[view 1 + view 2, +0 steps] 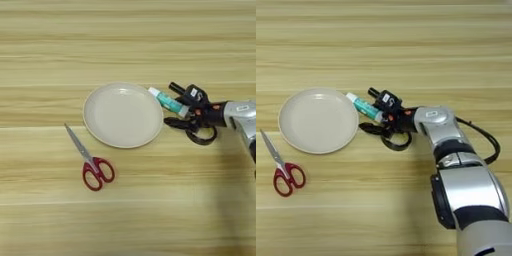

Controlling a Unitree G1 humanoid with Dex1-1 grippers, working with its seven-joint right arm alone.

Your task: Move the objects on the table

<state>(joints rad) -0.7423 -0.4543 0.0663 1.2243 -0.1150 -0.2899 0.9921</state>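
Note:
A round beige plate (122, 115) lies on the wooden table (125, 40) near the middle. Just right of its rim, a white glue stick (167, 101) with a teal label lies slanted, its cap end close to the plate's upper right edge. My right gripper (170, 104) reaches in from the right and stands open around the stick. One black finger (176, 88) is above it and the other (175, 123) below, both clear of the tube. The silver forearm (456, 150) runs down to the bottom right corner.
Red-handled scissors (90, 160) lie to the lower left of the plate, blades pointing up-left. A black cable (491, 142) loops beside the forearm.

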